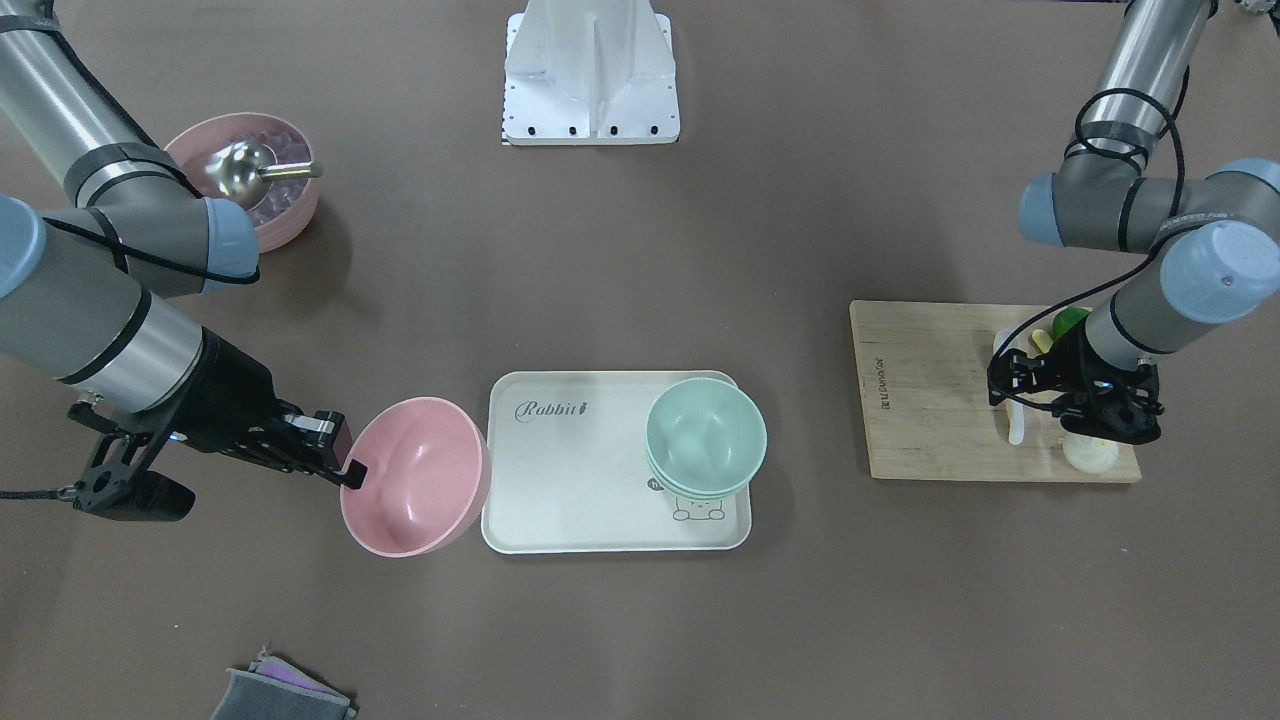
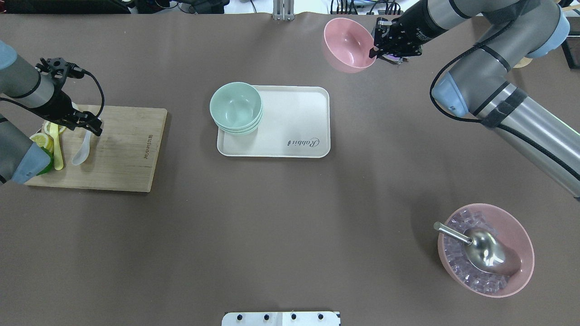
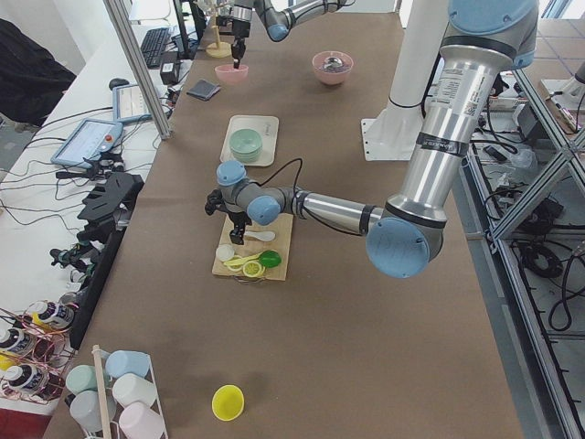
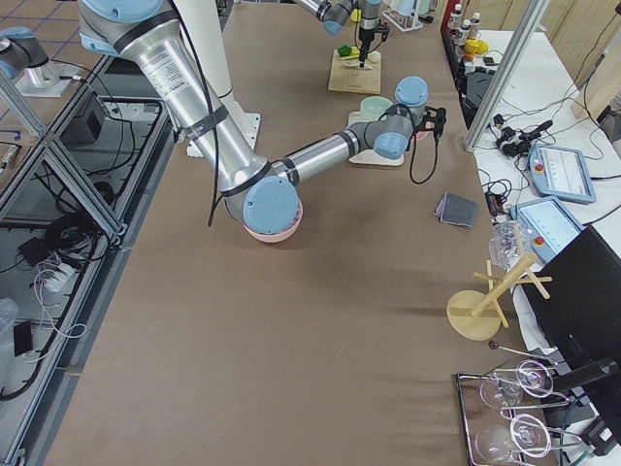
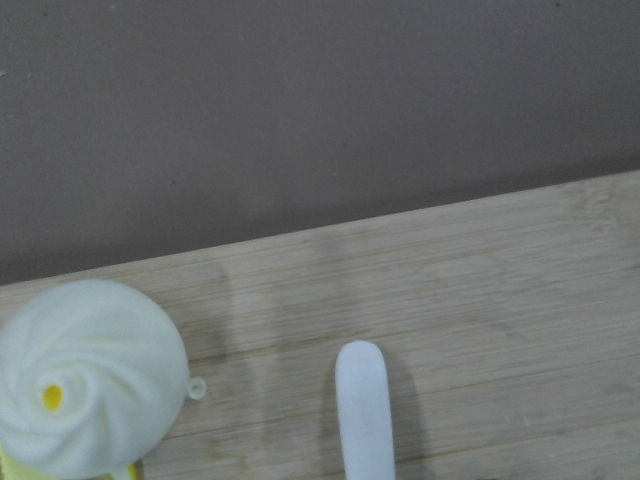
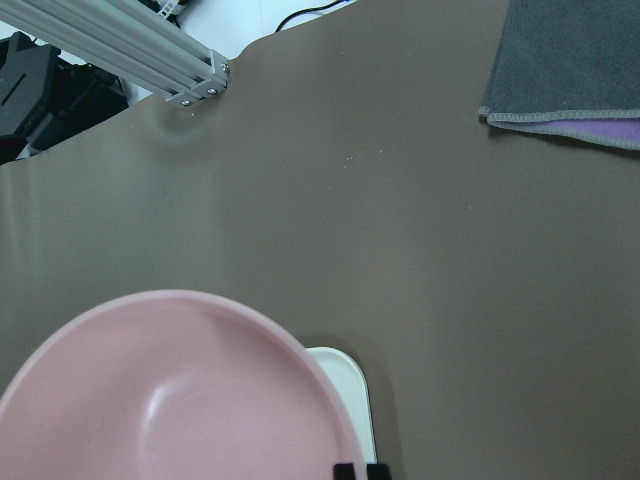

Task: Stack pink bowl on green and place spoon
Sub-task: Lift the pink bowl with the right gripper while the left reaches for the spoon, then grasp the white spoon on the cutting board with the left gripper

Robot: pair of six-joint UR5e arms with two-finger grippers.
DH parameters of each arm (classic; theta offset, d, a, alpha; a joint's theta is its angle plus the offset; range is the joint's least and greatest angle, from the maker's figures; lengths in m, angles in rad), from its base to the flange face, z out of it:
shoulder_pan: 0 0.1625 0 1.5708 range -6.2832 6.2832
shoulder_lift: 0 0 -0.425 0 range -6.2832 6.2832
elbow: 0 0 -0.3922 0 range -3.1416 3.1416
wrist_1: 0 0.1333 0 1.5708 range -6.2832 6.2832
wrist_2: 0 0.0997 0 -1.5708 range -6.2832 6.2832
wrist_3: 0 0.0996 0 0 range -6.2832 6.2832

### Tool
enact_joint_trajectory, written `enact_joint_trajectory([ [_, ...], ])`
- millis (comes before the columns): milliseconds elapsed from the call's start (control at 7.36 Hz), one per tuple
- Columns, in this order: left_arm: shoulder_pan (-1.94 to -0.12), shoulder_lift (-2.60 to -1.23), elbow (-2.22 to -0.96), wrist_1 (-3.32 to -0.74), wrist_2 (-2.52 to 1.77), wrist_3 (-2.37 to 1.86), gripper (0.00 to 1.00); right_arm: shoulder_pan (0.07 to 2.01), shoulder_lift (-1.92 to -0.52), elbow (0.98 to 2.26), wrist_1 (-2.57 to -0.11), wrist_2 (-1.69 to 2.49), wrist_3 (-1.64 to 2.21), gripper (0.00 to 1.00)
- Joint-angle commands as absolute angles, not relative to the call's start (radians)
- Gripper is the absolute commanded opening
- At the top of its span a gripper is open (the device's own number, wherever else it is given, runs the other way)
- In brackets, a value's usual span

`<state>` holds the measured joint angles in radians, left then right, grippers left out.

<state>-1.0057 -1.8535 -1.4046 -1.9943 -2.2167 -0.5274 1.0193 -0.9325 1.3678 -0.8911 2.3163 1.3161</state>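
Observation:
My right gripper (image 1: 345, 465) is shut on the rim of the plain pink bowl (image 1: 415, 475) and holds it tilted above the table, just beside the white tray (image 1: 570, 490). The same bowl (image 2: 349, 43) and right gripper (image 2: 375, 50) show in the overhead view. The stack of mint-green bowls (image 2: 235, 106) stands on the tray's corner. The white spoon (image 2: 83, 149) lies on the wooden cutting board (image 2: 122, 149). My left gripper (image 2: 90, 127) hovers open just over its handle (image 5: 365, 410), not holding it.
A pink bowl of ice cubes with a steel scoop (image 2: 485, 249) stands near the robot's right. Lemon slices and a yellow utensil (image 2: 56, 145) lie on the board beside a white swirled piece (image 5: 90, 390). A grey cloth (image 1: 280, 690) lies at the far edge.

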Motion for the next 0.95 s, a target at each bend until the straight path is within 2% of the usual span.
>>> enact_joint_trajectory([
  [0, -1.005, -1.853, -1.411, -1.997, -2.215, -0.541, 0.58, 1.019, -0.927, 1.368, -0.891, 2.316, 1.324, 0.0],
  [136, -1.005, -1.853, -1.411, -1.997, -2.215, -0.541, 0.43, 1.019, -0.927, 1.368, -0.891, 2.316, 1.324, 0.0],
  [272, -1.002, -1.855, -1.402, -1.996, -2.215, -0.54, 0.38, 1.017, -0.928, 1.368, -0.891, 2.316, 1.324, 0.0],
  [815, -0.991, -1.855, -1.408, -1.994, -2.215, -0.541, 0.38, 1.015, -0.93, 1.367, -0.89, 2.316, 1.324, 0.0],
])
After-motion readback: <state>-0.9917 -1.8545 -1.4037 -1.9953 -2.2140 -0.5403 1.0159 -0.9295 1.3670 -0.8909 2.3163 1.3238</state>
